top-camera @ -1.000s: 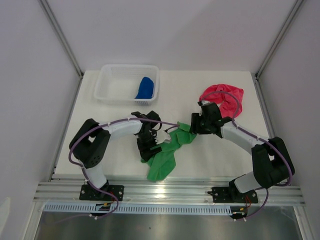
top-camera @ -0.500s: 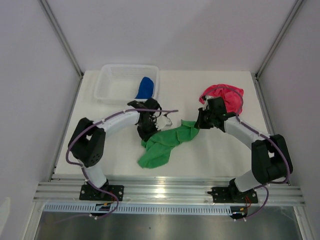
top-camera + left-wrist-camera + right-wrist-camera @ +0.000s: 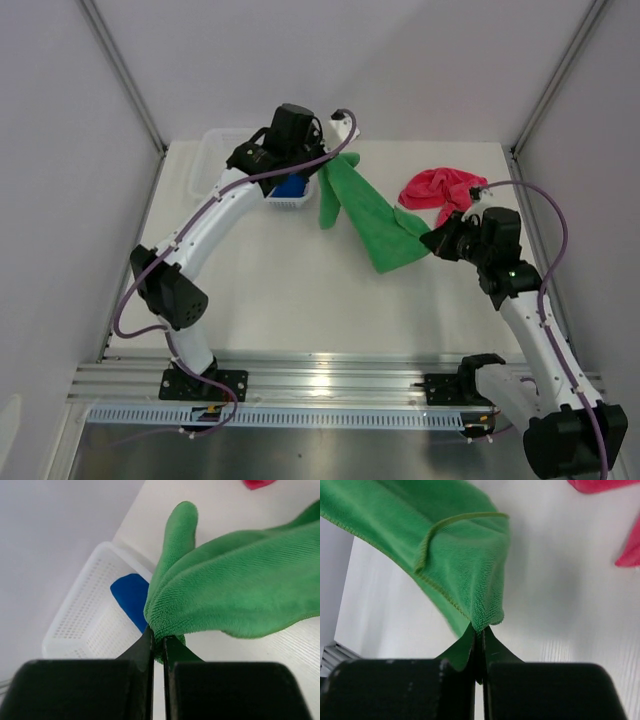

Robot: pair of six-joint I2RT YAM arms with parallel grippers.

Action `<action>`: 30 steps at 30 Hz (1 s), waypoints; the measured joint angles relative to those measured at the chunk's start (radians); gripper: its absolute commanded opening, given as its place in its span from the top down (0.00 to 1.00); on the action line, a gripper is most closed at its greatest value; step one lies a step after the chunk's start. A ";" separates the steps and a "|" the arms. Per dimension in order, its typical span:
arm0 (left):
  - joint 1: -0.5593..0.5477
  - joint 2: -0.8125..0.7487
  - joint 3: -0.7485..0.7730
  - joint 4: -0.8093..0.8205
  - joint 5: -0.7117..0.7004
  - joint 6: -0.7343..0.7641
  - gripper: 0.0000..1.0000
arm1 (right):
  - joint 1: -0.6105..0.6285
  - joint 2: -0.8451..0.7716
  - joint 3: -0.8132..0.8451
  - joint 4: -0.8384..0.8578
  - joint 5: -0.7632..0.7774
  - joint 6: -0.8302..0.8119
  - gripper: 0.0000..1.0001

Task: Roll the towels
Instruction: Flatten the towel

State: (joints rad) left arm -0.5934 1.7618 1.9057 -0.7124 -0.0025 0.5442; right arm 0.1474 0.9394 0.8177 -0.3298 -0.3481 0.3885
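Note:
The green towel [image 3: 372,210] hangs stretched in the air between both grippers. My left gripper [image 3: 340,152] is raised near the basket and shut on the towel's upper corner [image 3: 165,625]. My right gripper [image 3: 432,240] pinches the lower corner [image 3: 482,617], shut on it. In the left wrist view the green towel [image 3: 240,595] fills the upper right. The pink-red towel [image 3: 442,188] lies crumpled on the table at the back right, also seen as pink-red towel edges [image 3: 627,555]. The blue towel [image 3: 290,186] lies in the basket, partly hidden by my left arm; the blue towel [image 3: 131,596] shows clearly from the left wrist.
A white mesh basket [image 3: 205,172] stands at the back left of the white table [image 3: 290,290]. The basket wall [image 3: 80,615] is below and left of my left gripper. Metal frame posts rise at both back corners.
Both grippers closed on the green towel and lifted it off the table. The left arm swung up and back toward the basket; the right arm pulled right, stretching the towel.

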 measured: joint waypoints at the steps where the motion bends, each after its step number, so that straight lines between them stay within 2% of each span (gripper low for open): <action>1: 0.000 0.015 0.015 0.000 -0.007 0.005 0.99 | -0.010 -0.016 -0.015 -0.013 0.000 0.007 1.00; 7: 0.000 0.032 -0.034 -0.069 -0.046 0.052 0.99 | -0.092 -0.093 -0.025 -0.096 -0.002 0.034 1.00; 12: -0.002 0.029 -0.061 -0.185 -0.029 0.085 0.99 | -0.102 -0.104 -0.009 -0.150 -0.037 0.048 1.00; 16: -0.002 0.005 -0.064 -0.311 0.018 0.099 0.99 | -0.102 -0.090 0.029 -0.262 -0.044 0.046 1.00; 22: 0.000 -0.072 -0.064 -0.546 0.111 0.169 0.99 | -0.102 -0.060 0.222 -0.527 -0.075 0.045 1.00; 25: 0.001 -0.123 -0.069 -0.588 0.144 0.214 0.99 | -0.102 -0.043 0.272 -0.604 -0.117 0.050 1.00; 30: 0.008 -0.188 -0.163 -0.617 0.172 0.276 0.99 | -0.102 0.008 0.233 -0.652 -0.170 0.068 1.00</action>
State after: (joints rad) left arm -0.5858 1.5738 1.7432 -1.3293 0.1696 0.8200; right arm 0.0452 0.9474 1.0512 -0.9813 -0.5179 0.4568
